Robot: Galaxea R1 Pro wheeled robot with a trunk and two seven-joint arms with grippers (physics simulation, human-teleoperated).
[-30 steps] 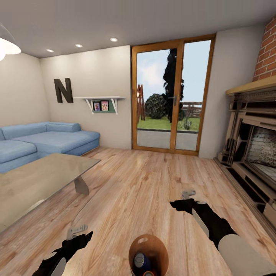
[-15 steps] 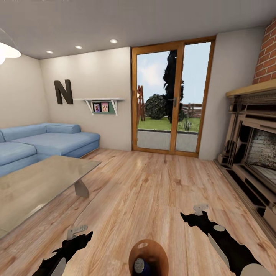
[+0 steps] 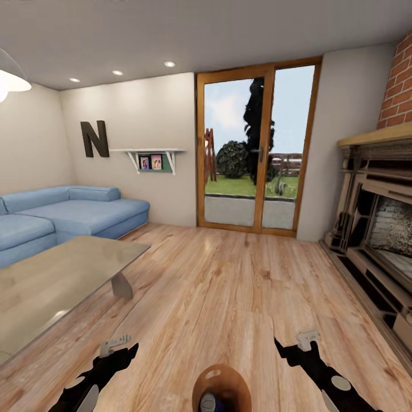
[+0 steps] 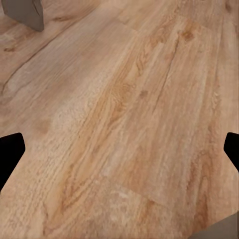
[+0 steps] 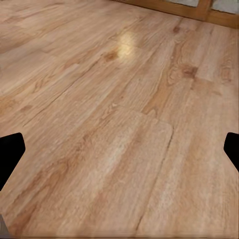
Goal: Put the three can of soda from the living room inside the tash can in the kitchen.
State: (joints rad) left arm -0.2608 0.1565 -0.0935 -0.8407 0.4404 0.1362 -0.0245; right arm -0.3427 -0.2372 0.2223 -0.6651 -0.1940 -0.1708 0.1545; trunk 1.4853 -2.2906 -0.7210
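Observation:
The tash can [image 3: 229, 379] sits at the bottom edge of the head view, between my two arms, its copper inside facing up. One can of soda [image 3: 209, 403], blue with a grey top, stands inside it, mostly cut off by the frame. My left gripper [image 3: 114, 345] hangs open over the wood floor to the bin's left. My right gripper [image 3: 307, 337] is open to the bin's right. In the left wrist view the dark fingertips [image 4: 10, 154] stand wide apart with bare floorboards between them, and the right wrist view's fingertips [image 5: 10, 152] do the same.
I am in the living room. A glass coffee table [image 3: 51, 280] stands at the left, with a blue corner sofa [image 3: 68, 212] behind it. A brick fireplace [image 3: 383, 229] lines the right wall. Glazed doors [image 3: 254, 149] stand ahead across open wood floor.
My right arm has dropped and swung toward the lower right of the head view. The head view has tilted up slightly, so the bin sits lower in the frame.

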